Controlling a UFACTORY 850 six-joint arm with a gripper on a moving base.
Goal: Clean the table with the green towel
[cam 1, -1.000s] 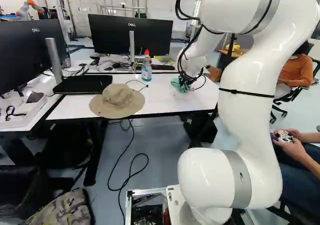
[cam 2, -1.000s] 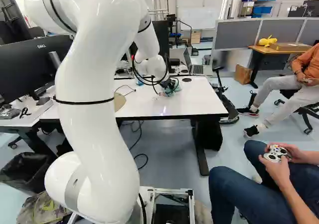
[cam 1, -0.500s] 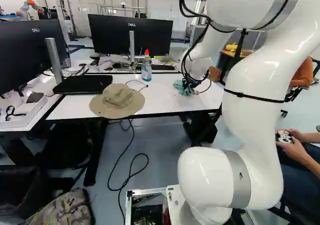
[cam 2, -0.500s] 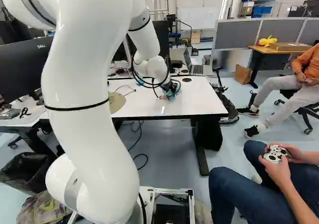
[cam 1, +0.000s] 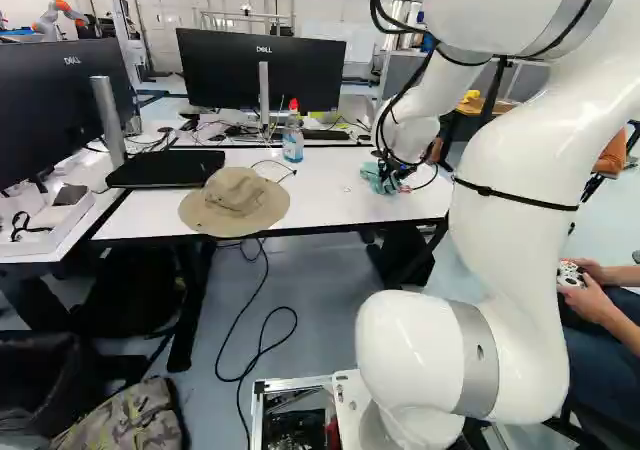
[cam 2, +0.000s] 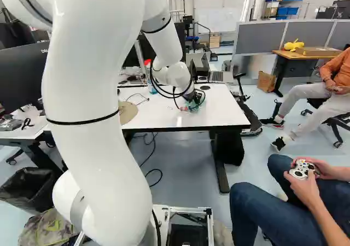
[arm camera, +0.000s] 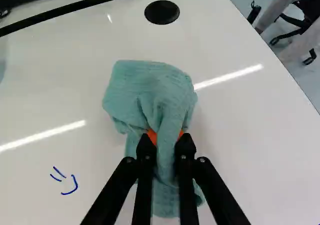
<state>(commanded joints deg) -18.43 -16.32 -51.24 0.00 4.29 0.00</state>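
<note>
Your gripper (cam 1: 389, 178) is at the right of the left base view, just above the white table (cam 1: 325, 198), and near the middle of the right base view. In the wrist view, the gripper (arm camera: 165, 147) has its two black fingers closed on the green towel (arm camera: 150, 87), a bunched fold pinched between them. A little orange pad (arm camera: 152, 136) shows at each fingertip. The towel spreads ahead of the fingertips and also beneath the fingers, loosely crumpled over the tabletop. Blue pen marks (arm camera: 64, 180) sit on the white surface, off to one side of the fingers. Well ahead of the towel is a round black disc (arm camera: 162, 12).

Farther out, in the left base view, a spray bottle (cam 1: 293, 140) with a red top stands at upper centre. A tan brimmed hat (cam 1: 235, 202) lies left of centre, overlapping the table's near edge. A black monitor (cam 1: 262, 70) stands behind, upper centre. Your white arm (cam 1: 515, 200) fills the right side.
</note>
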